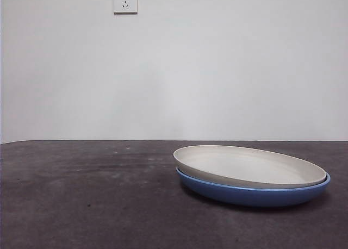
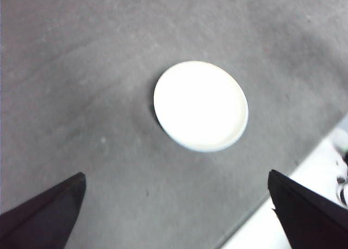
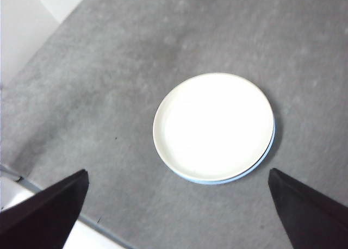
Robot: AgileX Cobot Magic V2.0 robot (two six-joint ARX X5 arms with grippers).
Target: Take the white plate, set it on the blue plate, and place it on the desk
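Behind it all stood a plain white wall with one white socket plate, no lettering legible. Across the broad, rough grey-brown desk, the glossy blue round plate sat at about four o'clock in the front view, and the matte cream-white round plate lay nested on it, slightly tilted. Both grippers hung high, well apart from the stack, jaws spread wide and empty: left gripper, right gripper. The right looked nearer, I'd judge.
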